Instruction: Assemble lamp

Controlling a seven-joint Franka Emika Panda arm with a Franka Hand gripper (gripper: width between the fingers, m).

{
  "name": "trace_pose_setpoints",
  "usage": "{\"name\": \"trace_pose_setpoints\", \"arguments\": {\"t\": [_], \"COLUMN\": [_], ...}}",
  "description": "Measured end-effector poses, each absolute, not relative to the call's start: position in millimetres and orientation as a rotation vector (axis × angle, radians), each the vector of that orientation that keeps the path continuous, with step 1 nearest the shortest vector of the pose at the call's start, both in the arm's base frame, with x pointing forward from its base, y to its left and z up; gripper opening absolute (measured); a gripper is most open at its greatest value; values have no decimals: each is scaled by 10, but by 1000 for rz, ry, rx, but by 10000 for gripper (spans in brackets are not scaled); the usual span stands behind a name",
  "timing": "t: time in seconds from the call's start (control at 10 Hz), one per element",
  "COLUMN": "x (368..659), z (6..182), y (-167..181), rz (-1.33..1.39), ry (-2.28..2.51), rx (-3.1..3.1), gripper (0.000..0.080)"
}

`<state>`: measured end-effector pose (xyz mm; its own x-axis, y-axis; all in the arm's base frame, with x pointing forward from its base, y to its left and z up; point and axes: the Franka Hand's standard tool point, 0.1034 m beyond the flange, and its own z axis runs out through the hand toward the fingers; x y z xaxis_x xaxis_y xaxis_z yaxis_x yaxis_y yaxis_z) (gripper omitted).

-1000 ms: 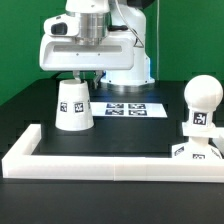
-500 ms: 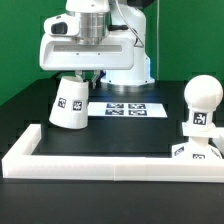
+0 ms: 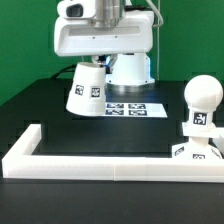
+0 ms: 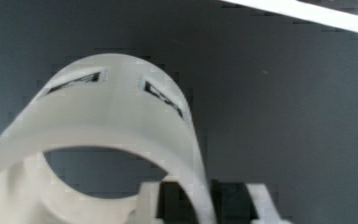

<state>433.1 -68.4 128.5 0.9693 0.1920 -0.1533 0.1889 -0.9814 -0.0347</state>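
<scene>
The white cone shade (image 3: 86, 90) hangs tilted above the black table, held by my gripper (image 3: 95, 66) at its upper rim. In the wrist view the shade (image 4: 105, 120) fills the picture's left part, and its thin wall runs between my two fingers (image 4: 250, 205), which are shut on it. The round bulb (image 3: 203, 97) stands upright on the angular base block (image 3: 197, 150) at the exterior view's right, well apart from the shade. Both carry black-and-white tags.
The long low white border rail (image 3: 110, 165) runs along the front and the exterior view's left side. The marker board (image 3: 130, 108) lies flat behind the shade, in front of the arm's white base (image 3: 130, 68).
The shade stood on the table a second ago. It has tilted, left the table and moved up and toward the exterior view's right with the gripper.
</scene>
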Motion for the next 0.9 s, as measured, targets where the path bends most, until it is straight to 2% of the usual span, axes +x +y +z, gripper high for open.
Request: {"name": "trace_pose_setpoints", "arguments": {"t": [0.3,0.4,0.5,0.9], "x": [4727,4843,4917,4904], "z": [1708,1777,1830,1799], "y": [-427,-389,-360,-366], "rz": [259,256,263,269], "ry": [-202,-167,-159,-162], "rx": [-3068,-3068,-3069,-3069], "gripper": [45,45,45,45]}}
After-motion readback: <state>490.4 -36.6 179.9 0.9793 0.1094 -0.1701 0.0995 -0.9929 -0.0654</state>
